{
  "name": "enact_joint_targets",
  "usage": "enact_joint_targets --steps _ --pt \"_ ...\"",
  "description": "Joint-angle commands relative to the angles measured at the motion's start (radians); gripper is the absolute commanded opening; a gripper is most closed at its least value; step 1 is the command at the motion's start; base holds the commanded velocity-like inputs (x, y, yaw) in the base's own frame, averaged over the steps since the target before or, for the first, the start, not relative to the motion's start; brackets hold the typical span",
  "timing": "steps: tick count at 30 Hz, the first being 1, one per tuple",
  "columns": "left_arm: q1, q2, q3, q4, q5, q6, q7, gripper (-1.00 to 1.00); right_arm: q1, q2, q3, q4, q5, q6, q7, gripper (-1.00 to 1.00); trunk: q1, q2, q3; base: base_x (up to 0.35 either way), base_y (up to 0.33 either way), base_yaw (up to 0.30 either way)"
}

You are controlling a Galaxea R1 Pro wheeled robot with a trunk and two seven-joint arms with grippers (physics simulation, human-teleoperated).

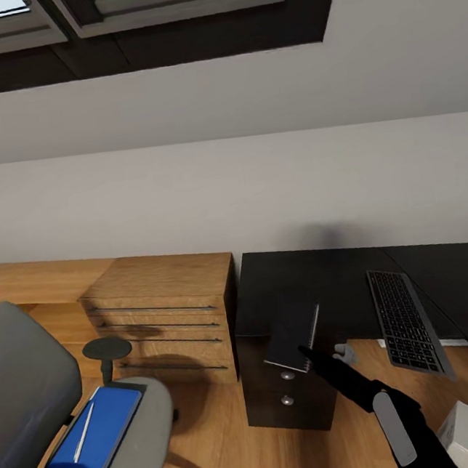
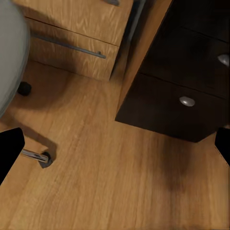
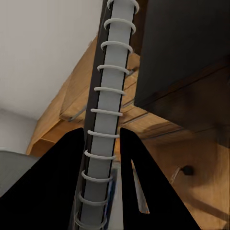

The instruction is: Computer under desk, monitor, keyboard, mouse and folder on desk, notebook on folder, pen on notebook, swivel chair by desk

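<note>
At the desk edge: I have the right gripper (image 1: 313,357) raised in front of the dark desk (image 1: 320,282), just above its drawer unit (image 1: 286,392).
Right gripper: its fingers (image 3: 62,187) are closed narrow on the notebook (image 1: 294,336), one either side of the spiral binding (image 3: 108,110).
Notebook: dark cover, held tilted, overlapping the desk's front edge in the head view; I cannot tell whether it touches the top.
Left gripper: its fingertips (image 2: 10,151) sit at opposite edges of the wrist view, spread wide, holding nothing, over the wooden floor (image 2: 105,187).
Keyboard (image 1: 407,322): lying on the desk, right of the notebook.
Swivel chair (image 1: 42,404): left of the wooden drawers (image 1: 161,323), carrying the blue folder (image 1: 91,442) with the pen (image 1: 84,430) on it.
</note>
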Motion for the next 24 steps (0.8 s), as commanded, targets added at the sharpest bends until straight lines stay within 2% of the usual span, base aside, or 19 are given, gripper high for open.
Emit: enact_joint_targets --steps 1,7,12,16,18,24 --pt "0.002 0.0 0.0 -0.003 0.011 -0.001 -0.007 1.0 -0.001 0.001 -0.003 0.001 -0.008 0.008 0.001 -1.0 0.0 -0.001 -0.001 0.0 0.0 0.0" --pt "0.007 0.001 0.001 -0.009 0.01 0.002 -0.012 1.0 -0.001 0.002 -0.003 0.004 -0.021 0.047 0.002 -1.0 0.0 -0.001 -0.001 0.0 0.0 0.0" --pt "0.007 0.001 0.001 -0.009 0.01 0.003 -0.012 1.0 -0.001 0.004 -0.005 0.004 -0.02 0.047 -0.007 -1.0 0.0 -0.001 -0.001 0.0 0.0 0.0" --pt "0.007 0.001 0.001 -0.009 0.009 0.004 -0.011 1.0 -0.001 0.005 -0.005 0.005 -0.024 0.02 -0.141 -1.0 0.0 -0.001 -0.001 0.0 0.0 0.0" --pt "0.007 0.001 0.001 -0.009 0.009 0.004 -0.011 1.0 -0.001 0.005 -0.003 0.004 -0.025 0.007 -0.174 -1.0 0.0 -0.001 -0.001 0.0 0.0 0.0" --pt "0.007 0.001 0.001 -0.009 0.009 0.004 -0.011 1.0 -0.001 0.006 -0.002 0.005 -0.037 -0.005 -0.201 -1.0 0.0 -0.001 -0.001 0.0 0.0 0.0"
